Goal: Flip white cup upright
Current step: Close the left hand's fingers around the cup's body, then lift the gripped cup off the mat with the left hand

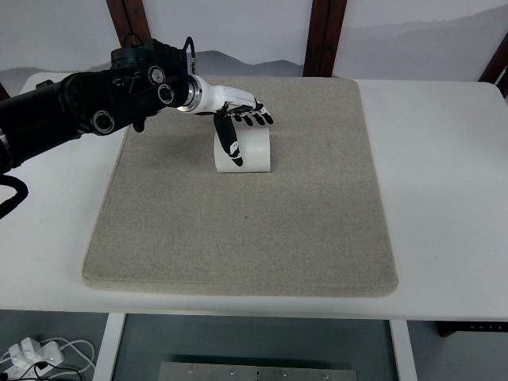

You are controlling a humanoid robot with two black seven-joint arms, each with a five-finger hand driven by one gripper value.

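A white cup [252, 151] lies on its side on the grey mat [246, 214], near its back middle. My left hand [242, 123] reaches in from the left on a black arm and hovers over the cup's top. Its fingers [258, 117] are spread across the cup's rear edge. The thumb [231, 143] hangs down in front of the cup's left side. The hand does not close around the cup. My right arm is out of view.
The mat lies on a white table [444, 182]. Dark wooden posts [321, 36] stand behind the table's far edge. A white power strip with cables [32, 353] lies on the floor at the lower left.
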